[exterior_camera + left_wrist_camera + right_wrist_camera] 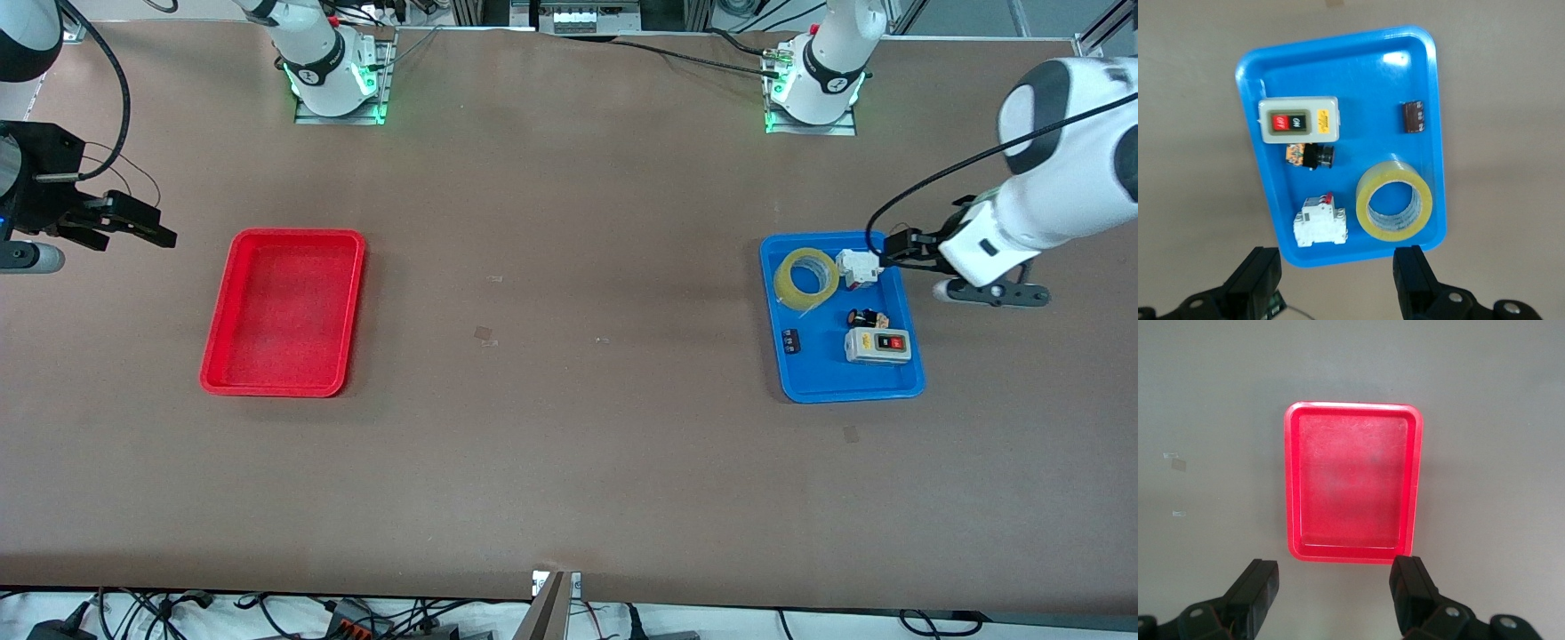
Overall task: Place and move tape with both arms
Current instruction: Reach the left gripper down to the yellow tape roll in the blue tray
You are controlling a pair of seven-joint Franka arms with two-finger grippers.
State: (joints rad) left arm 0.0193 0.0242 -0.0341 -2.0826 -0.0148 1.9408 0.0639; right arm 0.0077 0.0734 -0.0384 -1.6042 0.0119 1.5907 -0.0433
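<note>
The yellow-amber tape (805, 279) lies flat in the blue tray (845, 391), in the corner farthest from the front camera; it also shows in the left wrist view (1395, 201). My left gripper (896, 249) hangs open and empty over the tray's edge toward the left arm's end, beside a white breaker (858, 268). In its wrist view (1337, 283) the jaws stand wide apart above bare table just off the tray (1338, 43). My right gripper (158, 227) is open and empty over the table beside the red tray (218, 356), and shows so in its wrist view (1335, 597).
The blue tray also holds a white-grey switch box (877, 345), a small black and orange part (869, 317) and a small dark part (790, 340). The red tray (1351, 407) holds nothing. Small tape scraps (484, 335) lie mid-table.
</note>
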